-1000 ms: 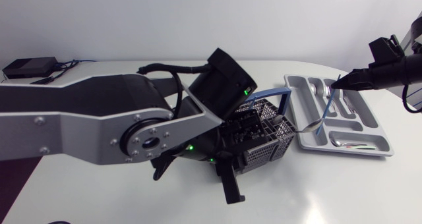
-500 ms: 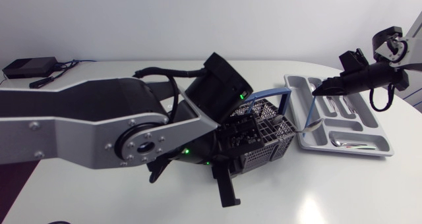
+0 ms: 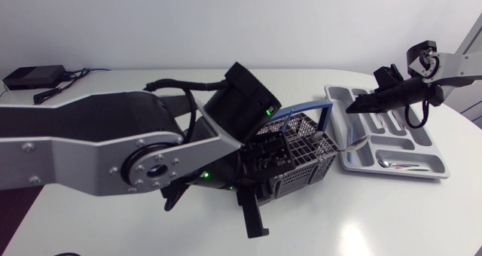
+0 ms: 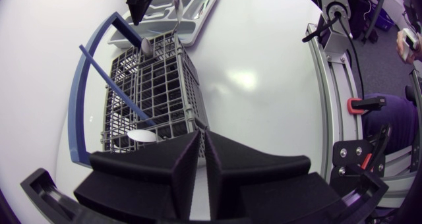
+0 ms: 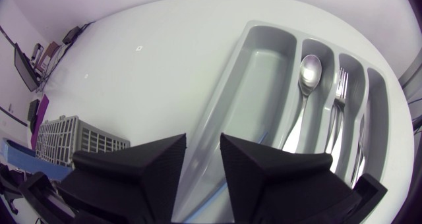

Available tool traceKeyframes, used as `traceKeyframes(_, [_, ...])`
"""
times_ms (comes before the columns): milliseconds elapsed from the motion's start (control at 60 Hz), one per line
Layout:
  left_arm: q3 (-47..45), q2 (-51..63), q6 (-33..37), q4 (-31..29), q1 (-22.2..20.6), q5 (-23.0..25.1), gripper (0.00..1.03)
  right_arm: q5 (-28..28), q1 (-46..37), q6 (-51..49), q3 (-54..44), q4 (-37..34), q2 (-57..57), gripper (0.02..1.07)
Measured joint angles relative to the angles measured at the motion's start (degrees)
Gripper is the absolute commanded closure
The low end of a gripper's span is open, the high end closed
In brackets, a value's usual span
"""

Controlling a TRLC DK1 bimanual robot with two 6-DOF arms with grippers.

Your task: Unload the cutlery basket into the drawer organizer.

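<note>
The grey wire cutlery basket (image 3: 301, 154) with a blue handle (image 3: 309, 109) stands mid-table. It holds a blue stick (image 4: 109, 85) and spoons (image 4: 148, 46); one spoon's bowl (image 3: 350, 144) pokes out toward the grey drawer organizer (image 3: 343, 162) on its right. My left gripper (image 4: 202, 135) is shut, its tips at the basket's near corner; I cannot tell whether they pinch the rim. My right gripper (image 3: 355, 105) hovers over the organizer's left end. In the right wrist view the right gripper (image 5: 203, 145) stands open with nothing between its fingers. The organizer's narrow slots hold a spoon (image 5: 308, 69) and a fork (image 5: 339, 85).
My bulky left arm (image 3: 113, 147) covers the table's left and front middle. A black box (image 3: 34, 77) with cables lies at the back left. More cutlery (image 3: 399, 163) lies in the organizer's front slot. Bare table shows in front of the organizer.
My right gripper has opened and come down leftward over the organizer; the blue stick that hung from it is gone from its fingers. My left arm has shifted slightly left.
</note>
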Motion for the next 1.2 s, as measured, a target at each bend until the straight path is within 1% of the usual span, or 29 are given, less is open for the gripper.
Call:
traceKeyframes(83, [0.0,0.0,0.0,0.0,0.2,0.0,0.89,0.0,0.0,0.0,0.0,0.2,0.0,0.37])
traceKeyframes(200, [-0.4,-0.1,0.0,0.0,0.5,0.0,0.88,0.3,-0.2,0.0,-0.5,0.3,-0.9,0.37])
traceKeyframes(283, [-1.0,-0.5,0.0,0.0,0.8,0.0,0.89,0.4,-0.5,0.0,-2.9,1.3,-4.2,0.37])
traceKeyframes(383, [-1.5,-0.9,0.0,0.0,1.1,0.0,0.88,0.3,-0.7,0.0,-7.1,1.5,-11.2,0.37])
traceKeyframes(500, [-2.1,-1.0,0.0,0.2,1.2,0.0,0.89,-0.4,-0.7,0.0,-12.2,1.7,-22.3,0.37])
traceKeyframes(583, [-3.0,-1.1,0.0,1.8,1.2,0.0,0.89,-2.2,-0.5,0.0,-16.5,1.7,-30.4,0.37])
traceKeyframes(650, [-3.8,-1.1,0.0,3.1,1.3,0.0,0.89,-2.6,0.4,0.0,-20.3,1.5,-36.4,0.38])
traceKeyframes(783, [-4.5,-1.1,0.0,4.3,1.5,0.0,0.89,-2.7,5.7,0.3,-27.4,0.7,-46.5,0.38])
traceKeyframes(883, [-4.6,-1.1,0.0,5.6,2.3,0.0,0.89,-2.6,10.5,1.9,-30.6,0.1,-51.8,0.38])
traceKeyframes(1050, [-5.7,-1.1,0.0,7.8,3.4,-0.2,0.89,-2.0,17.5,4.6,-32.8,0.0,-55.8,0.38])
traceKeyframes(1133, [-7.2,-1.1,0.0,8.5,3.5,-0.2,0.89,-0.6,20.2,5.8,-34.2,0.4,-56.2,0.38])
traceKeyframes(1200, [-8.2,-1.1,0.0,8.6,3.5,-0.2,0.89,1.0,22.8,7.0,-35.8,2.1,-56.1,0.38])
